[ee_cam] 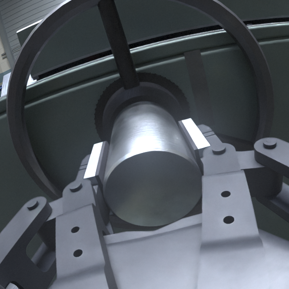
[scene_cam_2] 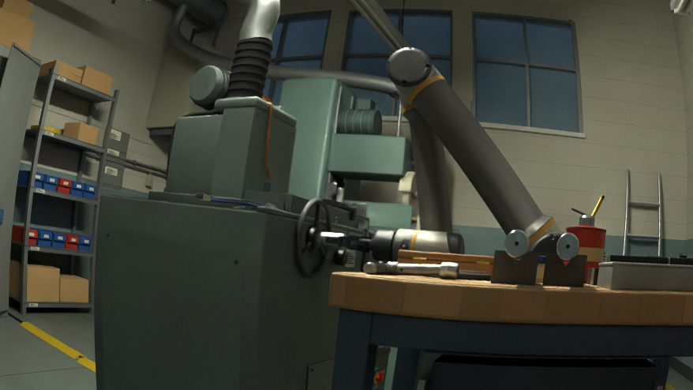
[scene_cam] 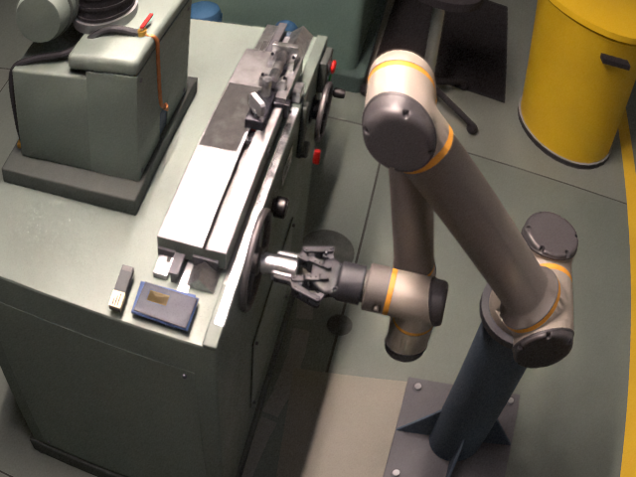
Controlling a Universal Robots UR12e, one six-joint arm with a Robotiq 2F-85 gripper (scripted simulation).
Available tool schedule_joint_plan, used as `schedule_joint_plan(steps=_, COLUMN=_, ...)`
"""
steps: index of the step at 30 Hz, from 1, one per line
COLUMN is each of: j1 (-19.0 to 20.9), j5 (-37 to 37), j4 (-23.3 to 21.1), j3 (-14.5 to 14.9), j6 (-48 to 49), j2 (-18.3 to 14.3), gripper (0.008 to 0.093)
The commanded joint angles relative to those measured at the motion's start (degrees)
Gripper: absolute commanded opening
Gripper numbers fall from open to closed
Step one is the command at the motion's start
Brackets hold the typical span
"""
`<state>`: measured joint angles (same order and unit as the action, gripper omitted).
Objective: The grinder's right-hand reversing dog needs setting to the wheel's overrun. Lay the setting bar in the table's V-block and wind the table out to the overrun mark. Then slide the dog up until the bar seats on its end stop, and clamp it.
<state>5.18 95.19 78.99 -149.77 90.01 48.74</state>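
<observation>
My gripper (scene_cam: 290, 270) (scene_cam_2: 345, 239) (ee_cam: 147, 151) reaches level at the grinder's front, closed on the bright steel hub (scene_cam: 275, 264) (ee_cam: 151, 161) of the near handwheel (scene_cam: 253, 259) (scene_cam_2: 311, 237). The handwheel's dark rim (ee_cam: 21, 89) rings the hub, with one spoke pointing up. The long table (scene_cam: 234, 164) runs along the machine's top. At its far end sit a block and dog assembly (scene_cam: 269, 92). Whether the setting bar lies there I cannot tell. Small blocks (scene_cam: 177, 267) sit at the table's near end.
The grinder body (scene_cam: 128, 308) fills the left. A second handwheel (scene_cam: 323, 110) sits farther along its front. A blue-edged pad (scene_cam: 164, 305) and a small box (scene_cam: 121, 287) lie on the near corner. A yellow bin (scene_cam: 580, 77) stands far right. A wooden workbench (scene_cam_2: 509, 296) carries tools.
</observation>
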Motion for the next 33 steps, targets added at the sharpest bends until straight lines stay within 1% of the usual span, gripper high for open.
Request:
schedule_joint_plan(steps=1, j1=0.00, j5=-0.01, j4=0.01, j3=0.02, j6=0.00, j2=0.03, gripper=0.0405)
schedule_joint_plan(steps=17, j1=0.00, j5=-0.01, j4=0.01, j3=0.02, j6=0.00, j2=0.03, gripper=0.0085)
schedule_joint_plan(steps=33, j1=0.00, j5=-0.01, j4=0.01, j3=0.02, j6=-2.21, j2=0.03, gripper=0.0080)
